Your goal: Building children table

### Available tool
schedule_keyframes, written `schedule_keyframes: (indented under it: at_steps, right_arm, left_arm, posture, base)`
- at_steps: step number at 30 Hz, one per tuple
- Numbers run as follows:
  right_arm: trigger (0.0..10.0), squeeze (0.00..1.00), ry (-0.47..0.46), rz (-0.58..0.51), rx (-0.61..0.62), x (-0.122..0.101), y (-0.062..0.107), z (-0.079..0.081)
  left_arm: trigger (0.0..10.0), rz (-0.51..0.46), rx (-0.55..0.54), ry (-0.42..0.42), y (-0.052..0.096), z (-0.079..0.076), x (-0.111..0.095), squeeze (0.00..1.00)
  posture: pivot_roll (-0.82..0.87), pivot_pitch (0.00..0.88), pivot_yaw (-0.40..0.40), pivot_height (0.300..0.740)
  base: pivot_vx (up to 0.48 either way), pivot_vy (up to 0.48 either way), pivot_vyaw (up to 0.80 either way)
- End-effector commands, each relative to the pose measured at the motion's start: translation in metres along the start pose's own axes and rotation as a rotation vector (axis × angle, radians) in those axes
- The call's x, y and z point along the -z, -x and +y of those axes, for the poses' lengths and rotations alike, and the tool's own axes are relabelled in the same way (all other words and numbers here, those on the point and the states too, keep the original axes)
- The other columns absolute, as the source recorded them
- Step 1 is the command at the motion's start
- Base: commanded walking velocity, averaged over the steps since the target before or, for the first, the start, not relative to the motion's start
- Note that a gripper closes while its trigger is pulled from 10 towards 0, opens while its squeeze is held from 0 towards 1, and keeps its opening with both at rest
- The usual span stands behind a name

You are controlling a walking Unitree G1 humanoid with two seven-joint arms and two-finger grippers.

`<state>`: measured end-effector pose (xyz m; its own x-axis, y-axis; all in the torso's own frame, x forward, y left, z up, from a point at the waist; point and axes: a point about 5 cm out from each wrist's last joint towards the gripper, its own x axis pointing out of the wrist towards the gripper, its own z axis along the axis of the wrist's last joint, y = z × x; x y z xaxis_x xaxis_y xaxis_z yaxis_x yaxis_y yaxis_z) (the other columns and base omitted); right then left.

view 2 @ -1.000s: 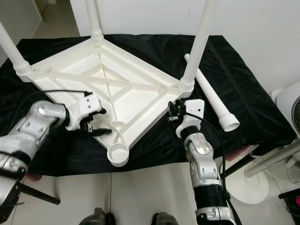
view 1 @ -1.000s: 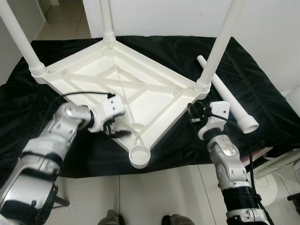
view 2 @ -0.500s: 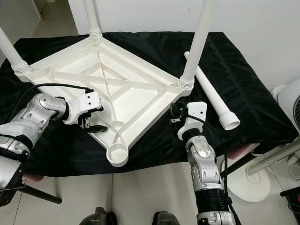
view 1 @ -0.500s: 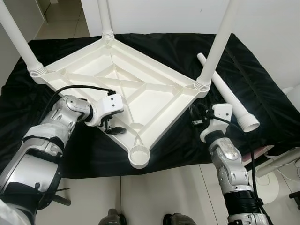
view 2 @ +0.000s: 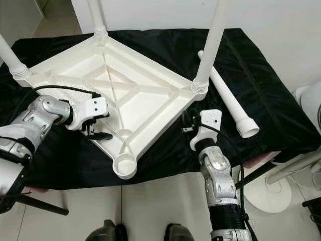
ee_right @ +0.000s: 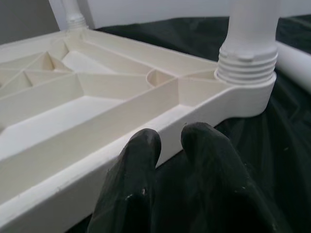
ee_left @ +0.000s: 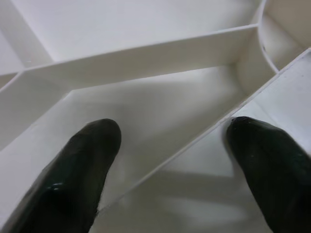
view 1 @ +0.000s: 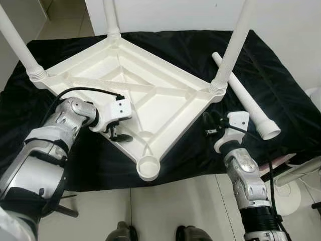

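A white wall (view 1: 165, 12) rises behind the counter (view 1: 281, 80), which is draped in black cloth, and pale tiled floor (view 1: 165, 206) lies in front of it. The white tabletop (view 1: 125, 90) lies upside down on the cloth, ribbed underside up, one corner pointing toward the robot. Three white legs stand screwed into its corner sockets: the far leg (view 1: 111, 17), the left-side leg (view 1: 17, 42) and the right-side leg (view 1: 233, 47); all three are cut off by the edges of the eye views. The near corner socket (view 1: 149, 168) is open. The fourth leg (view 1: 243, 95) lies loose on the cloth to the right of the tabletop, well apart from that socket. The left claw (view 1: 120, 136) sits at the near-left edge of the tabletop with its fingers (ee_left: 77, 170) spread open, straddling a rib just inside the rim without pinching it. The right claw (view 1: 208, 123) rests over the cloth just beside the near-right rim, below the right-side leg, fingers (ee_right: 141, 174) nearly together and holding nothing. Something white at the right edge is cut off and cannot be identified.
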<state>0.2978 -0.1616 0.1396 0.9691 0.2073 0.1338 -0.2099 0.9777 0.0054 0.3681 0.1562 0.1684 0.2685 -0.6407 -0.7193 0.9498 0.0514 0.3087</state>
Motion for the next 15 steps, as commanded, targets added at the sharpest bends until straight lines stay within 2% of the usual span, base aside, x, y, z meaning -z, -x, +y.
schedule_keyframes:
  at_steps: [1, 3, 4, 10, 15]
  right_arm:
    - [10.0, 0.0, 0.004, 0.017, 0.0, 0.002, 0.0024, 0.0015]
    - [10.0, 0.0, 0.004, 0.017, 0.0, 0.002, 0.0024, 0.0015]
    - [10.0, 0.0, 0.003, 0.019, 0.001, 0.0021, 0.0031, 0.0014]
    - [10.0, 0.0, 0.004, 0.028, 0.006, 0.0038, 0.0063, 0.0021]
    - [10.0, 0.0, 0.003, 0.031, 0.006, 0.0042, 0.0071, 0.0033]
  left_arm:
    - [1.3, 0.014, 0.169, 0.031, -0.0053, -0.0123, 0.0068, 0.0]
    - [1.3, 0.014, 0.169, 0.031, -0.0053, -0.0123, 0.0068, 0.0]
    - [0.0, 0.004, 0.201, 0.033, -0.0053, -0.0133, 0.0059, 0.0]
    - [0.0, -0.016, 0.248, 0.041, -0.0049, -0.015, 0.0049, 0.0]
    - [0.0, -0.025, 0.238, 0.048, -0.0056, -0.0154, 0.0059, 0.0]
  posture:
    - [-0.12, 0.158, 0.069, 0.74]
    - [-0.12, 0.158, 0.069, 0.74]
    - [-0.12, 0.163, 0.071, 0.74]
    - [-0.12, 0.169, 0.075, 0.74]
    - [-0.12, 0.166, 0.075, 0.74]
  base:
    - [0.0, 0.0, 0.0]
    - [0.0, 0.0, 0.0]
    - [0.0, 0.0, 0.0]
    - [0.0, 0.0, 0.0]
    - [0.0, 0.0, 0.0]
